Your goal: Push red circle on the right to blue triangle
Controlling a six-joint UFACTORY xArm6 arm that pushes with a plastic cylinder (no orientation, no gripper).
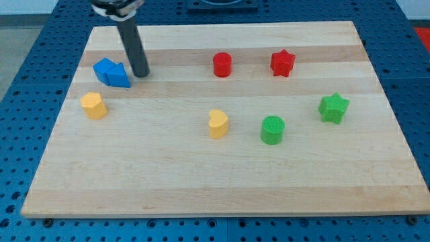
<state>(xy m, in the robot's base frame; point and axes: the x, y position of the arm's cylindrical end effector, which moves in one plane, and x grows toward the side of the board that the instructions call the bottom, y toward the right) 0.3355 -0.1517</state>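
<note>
At view's top-left: my tip just right of blue triangle, perhaps touching | no jaws, bare rod | circle around red circle, push left

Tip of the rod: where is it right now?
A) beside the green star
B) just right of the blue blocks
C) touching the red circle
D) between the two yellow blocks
B: my tip sits just to the view's right of the blue blocks, well to the view's left of the red circle.
</note>
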